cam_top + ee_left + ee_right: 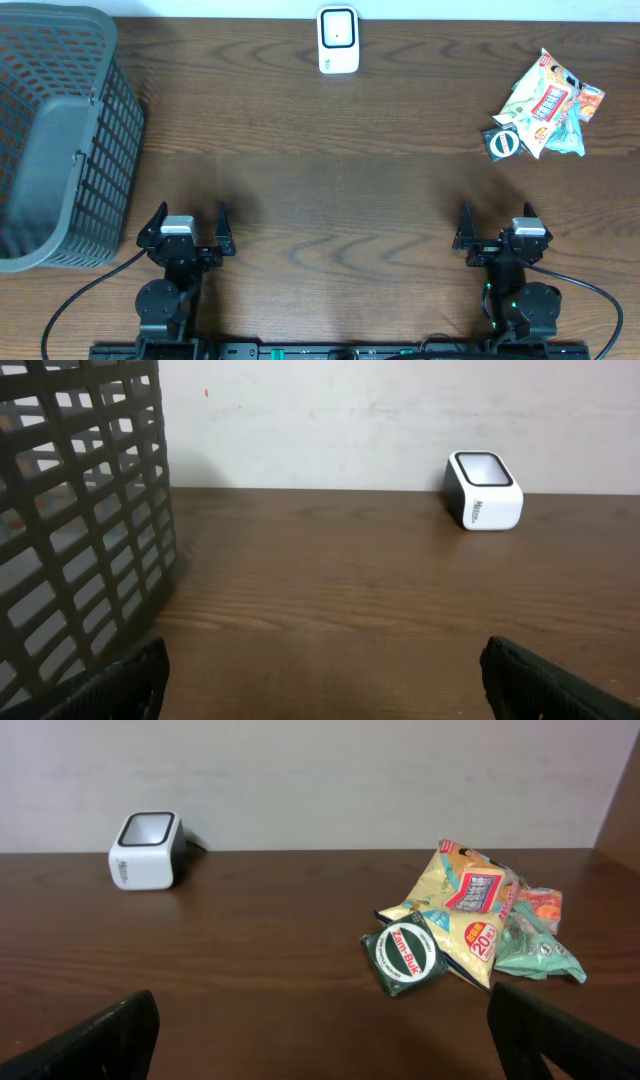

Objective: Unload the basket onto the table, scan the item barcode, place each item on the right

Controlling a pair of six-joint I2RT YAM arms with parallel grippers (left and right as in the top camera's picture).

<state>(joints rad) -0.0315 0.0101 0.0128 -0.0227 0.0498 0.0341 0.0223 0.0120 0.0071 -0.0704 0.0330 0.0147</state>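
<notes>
A small pile of snack items [545, 105] lies at the far right of the table: a dark green square packet [405, 958], yellow packets [465, 915] and a pale green pouch [535, 952]. The white barcode scanner [338, 40] stands at the back centre, seen also in the left wrist view as the scanner [484, 491] and in the right wrist view as the scanner [146, 851]. My left gripper [190, 222] rests open at the front left, nothing between its fingers. My right gripper [496, 222] rests open at the front right, well short of the pile.
A grey plastic mesh basket [60, 140] fills the left side of the table, close to the left gripper; its wall [80, 530] takes up the left of the left wrist view. A pale wall runs behind the table's far edge.
</notes>
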